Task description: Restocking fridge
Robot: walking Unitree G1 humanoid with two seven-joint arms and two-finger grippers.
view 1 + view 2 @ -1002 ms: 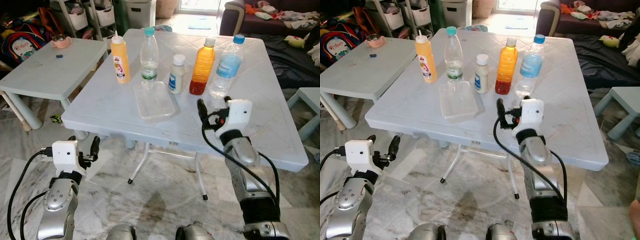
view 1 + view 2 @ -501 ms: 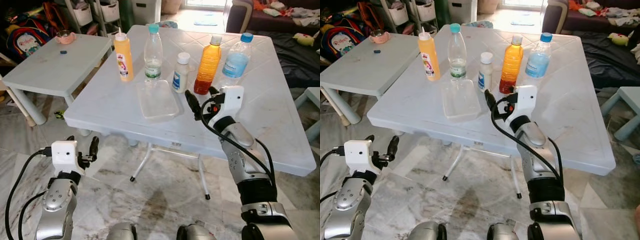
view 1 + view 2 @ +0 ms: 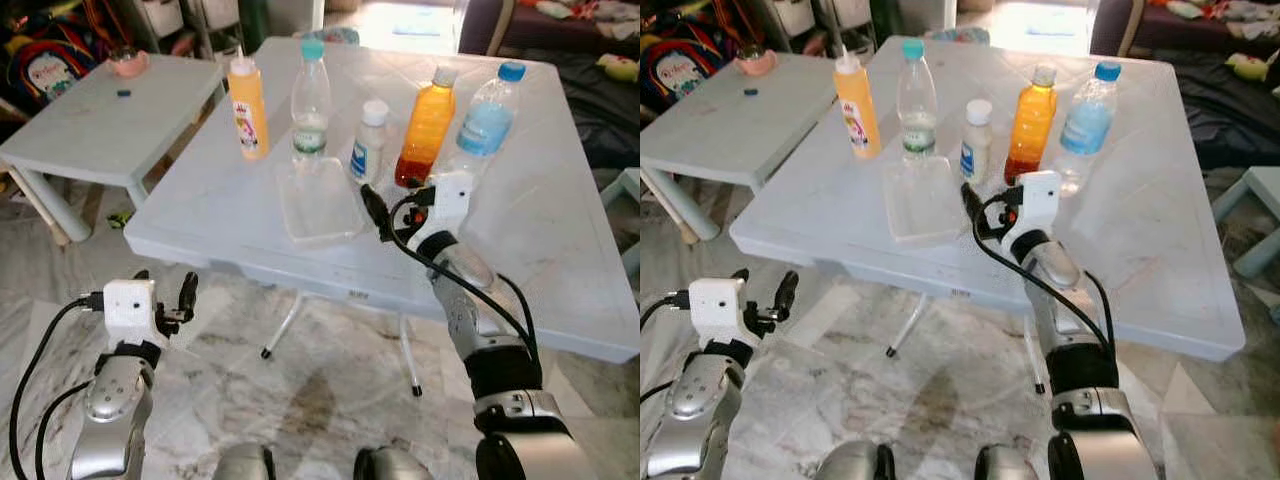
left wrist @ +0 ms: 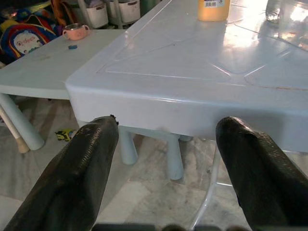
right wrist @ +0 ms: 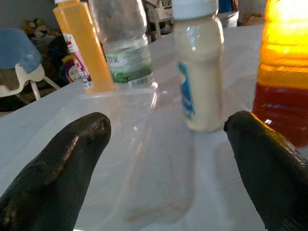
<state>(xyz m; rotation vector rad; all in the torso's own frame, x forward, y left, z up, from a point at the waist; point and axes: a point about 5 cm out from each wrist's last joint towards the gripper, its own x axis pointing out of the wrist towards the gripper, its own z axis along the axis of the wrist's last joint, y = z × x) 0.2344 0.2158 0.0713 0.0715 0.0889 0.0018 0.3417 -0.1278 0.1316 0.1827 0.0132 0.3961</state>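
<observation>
Right gripper (image 5: 166, 159) over the desk (image 3: 560, 230), fingers spread before a white bottle (image 5: 199, 72) with blue label; orange bottle (image 5: 284, 72) beside it; left gripper (image 4: 163, 168) fingers spread.

floor (image 3: 320, 400): marble | side table (image 3: 90, 125): pale | sofa (image 3: 590, 100): dark

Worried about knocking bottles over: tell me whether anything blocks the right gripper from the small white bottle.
Nothing visible does. The right gripper is open just short of the small white bottle, beside the clear plastic tray.
</observation>
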